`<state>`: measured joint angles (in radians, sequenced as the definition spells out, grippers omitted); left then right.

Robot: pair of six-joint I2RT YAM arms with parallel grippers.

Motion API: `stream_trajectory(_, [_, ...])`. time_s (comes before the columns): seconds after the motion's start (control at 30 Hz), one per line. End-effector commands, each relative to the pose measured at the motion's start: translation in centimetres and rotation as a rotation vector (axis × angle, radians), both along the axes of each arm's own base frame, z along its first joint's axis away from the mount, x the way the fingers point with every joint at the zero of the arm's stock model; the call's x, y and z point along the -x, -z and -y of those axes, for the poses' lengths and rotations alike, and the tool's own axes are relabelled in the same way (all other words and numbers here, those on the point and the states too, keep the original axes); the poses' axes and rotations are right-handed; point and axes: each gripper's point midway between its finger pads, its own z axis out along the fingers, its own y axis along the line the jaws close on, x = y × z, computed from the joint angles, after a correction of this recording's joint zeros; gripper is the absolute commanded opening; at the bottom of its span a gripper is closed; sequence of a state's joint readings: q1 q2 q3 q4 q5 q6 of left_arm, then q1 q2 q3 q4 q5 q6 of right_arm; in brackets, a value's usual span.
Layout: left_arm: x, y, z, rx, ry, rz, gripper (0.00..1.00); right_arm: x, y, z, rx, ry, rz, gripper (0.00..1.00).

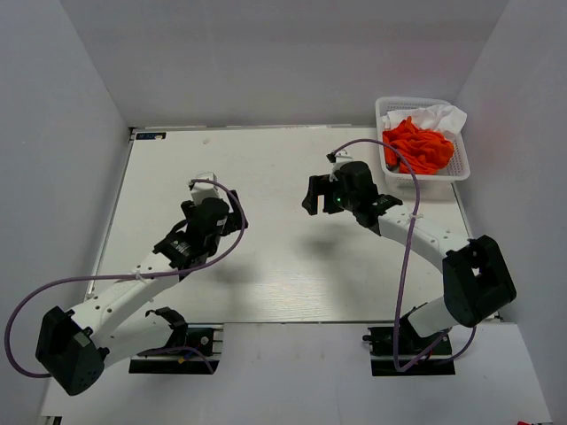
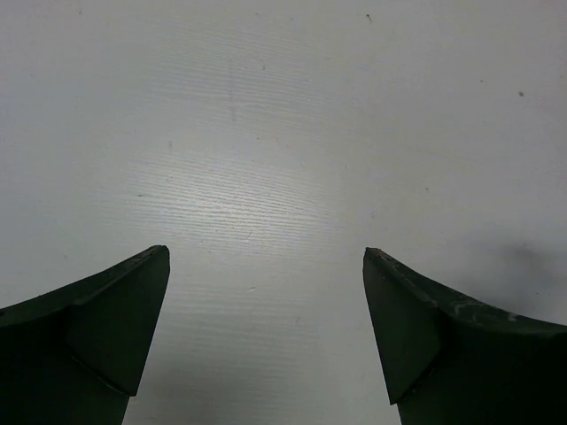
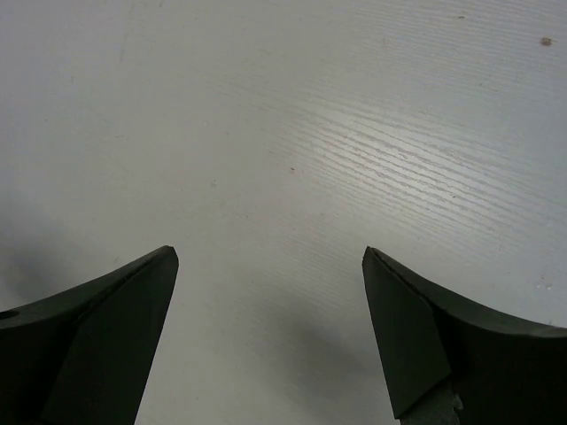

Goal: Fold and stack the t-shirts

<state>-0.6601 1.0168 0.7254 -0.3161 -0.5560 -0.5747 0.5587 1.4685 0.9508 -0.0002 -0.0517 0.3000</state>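
Orange-red t-shirt (image 1: 417,146) lies crumpled in the white lattice basket (image 1: 434,175) at the far right corner of the counter (image 1: 266,159). The white t-shirt (image 1: 440,116) is bunched against it at the back, and neither is folded. I see the left fingers (image 2: 97,319) spread apart over bare counter, holding nothing. The right fingers (image 3: 97,319) are likewise apart and empty, hovering mid-counter, well apart from the basket. A purple cable (image 1: 403,168) arcs off the right arm, crossing the basket's near-left side.
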Motion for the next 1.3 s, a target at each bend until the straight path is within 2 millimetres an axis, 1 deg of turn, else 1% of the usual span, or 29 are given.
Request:
stream_trajectory(0.0, [0.3,-1.1,-0.2,0.023,0.007,0.031,1.0,-0.8,-2.7,-0.3,-0.041,0.014,0.065,0.9])
stream_trajectory(0.1, [0.5,-1.4,-0.4,0.031,0.007,0.042,1.0,-1.4,-2.9,-0.2,-0.037,0.024,0.069,0.9])
stream_trajectory(0.17, [0.6,-0.9,-0.5,0.024,0.007,0.034,1.0,-1.8,-1.1,-0.4,-0.02,0.036,0.015,0.9])
stream_trajectory(0.2, [0.6,-0.9,-0.5,0.024,0.007,0.034,1.0,-1.9,-0.8,-0.3,-0.007,0.045,-0.016,0.9])
stream_trajectory(0.27, [1.0,-0.4,-0.5,0.023,0.012,0.012,1.0,-2.8,0.2,0.7,0.022,0.1,-0.06,0.9])
stream_trajectory(0.33, [1.1,0.1,-0.4,0.022,0.023,-0.001,1.0,-4.6,-1.5,1.5,0.026,0.17,-0.024,0.9])
stream_trajectory(0.4, [1.2,0.2,0.3,0.044,0.053,-0.002,1.0,-6.1,-1.1,5.0,0.089,0.306,-0.054,0.9])
stream_trajectory(0.43, [1.3,0.5,0.5,0.049,0.063,-0.006,1.0,-7.4,-3.0,5.6,0.091,0.342,-0.037,0.9])
stream_trajectory(0.47, [1.2,0.8,0.8,0.051,0.072,-0.013,1.0,-8.2,-2.3,8.6,0.131,0.438,-0.075,0.9])
stream_trajectory(0.5, [1.2,0.9,1.0,0.058,0.081,-0.013,1.0,-8.3,-1.8,9.7,0.153,0.468,-0.111,0.9])
stream_trajectory(0.53, [1.1,1.4,1.0,0.049,0.081,-0.026,1.0,-10.0,-4.2,11.2,0.132,0.524,-0.073,0.9])
stream_trajectory(0.57, [1.0,1.8,1.3,0.039,0.093,-0.035,1.0,-10.4,-4.4,12.3,0.132,0.564,-0.082,0.9])
stream_trajectory(0.6, [1.0,2.1,1.3,0.034,0.093,-0.043,1.0,-11.3,-4.1,15.1,0.146,0.638,-0.113,0.9])
stream_trajectory(0.63, [0.8,1.8,1.3,0.031,0.085,-0.039,1.0,-11.9,-5.0,16.0,0.141,0.668,-0.099,0.9])
stream_trajectory(0.67, [0.7,2.4,1.3,0.021,0.085,-0.054,1.0,-12.2,-5.1,16.7,0.139,0.696,-0.108,0.9])
stream_trajectory(0.7, [0.5,1.8,1.5,0.028,0.085,-0.043,1.0,-13.3,-4.6,19.1,0.144,0.754,-0.132,0.9])
stream_trajectory(0.73, [0.4,1.8,2.0,0.036,0.103,-0.052,1.0,-13.5,-4.5,19.7,0.153,0.77,-0.151,0.9])
stream_trajectory(0.77, [0.4,1.8,2.0,0.036,0.103,-0.052,1.0,-14.9,-5.7,20.2,0.141,0.791,-0.141,0.9])
stream_trajectory(0.8, [0.3,1.9,2.3,0.042,0.113,-0.055,1.0,-15.7,-4.7,21.9,0.15,0.833,-0.166,0.9])
stream_trajectory(0.83, [0.4,2.0,2.4,0.037,0.126,-0.057,1.0,-15.8,-4.4,22.2,0.144,0.848,-0.197,0.9])
stream_trajectory(0.87, [0.3,1.8,2.5,0.042,0.126,-0.048,1.0,-17.5,-5.4,22.8,0.127,0.872,-0.18,0.9])
stream_trajectory(0.9, [0.2,2.0,2.6,0.037,0.126,-0.056,1.0,-18.1,-5.5,23.1,0.118,0.886,-0.178,0.9])
stream_trajectory(0.93, [0.1,1.9,2.7,0.042,0.127,-0.048,1.0,-18.9,-2.8,23.6,0.129,0.921,-0.232,0.9])
stream_trajectory(0.97, [0.1,2.2,2.7,0.037,0.126,-0.056,1.0,-20.7,-5.5,24.1,0.083,0.946,-0.17,0.9])
stream_trajectory(1.0, [-0.1,1.7,2.8,0.043,0.127,-0.047,1.0,-21.5,-3.4,24.6,0.082,0.973,-0.208,0.9])
stream_trajectory(1.03, [-0.1,1.7,2.8,0.043,0.127,-0.047,1.0,-22.5,-4.5,25.0,0.046,1.003,-0.179,0.9])
stream_trajectory(1.1, [-0.1,2.0,2.8,0.037,0.126,-0.056,1.0,-23.7,-5.1,25.7,0.013,1.057,-0.148,0.9])
stream_trajectory(1.13, [-0.1,2.0,2.8,0.037,0.126,-0.056,1.0,-24.3,-3.8,26.5,0.0,1.091,-0.16,0.9])
stream_trajectory(1.27, [0.0,2.7,3.2,0.036,0.144,-0.079,1.0,-26.7,-2.6,27.1,-0.066,1.156,-0.114,0.9])
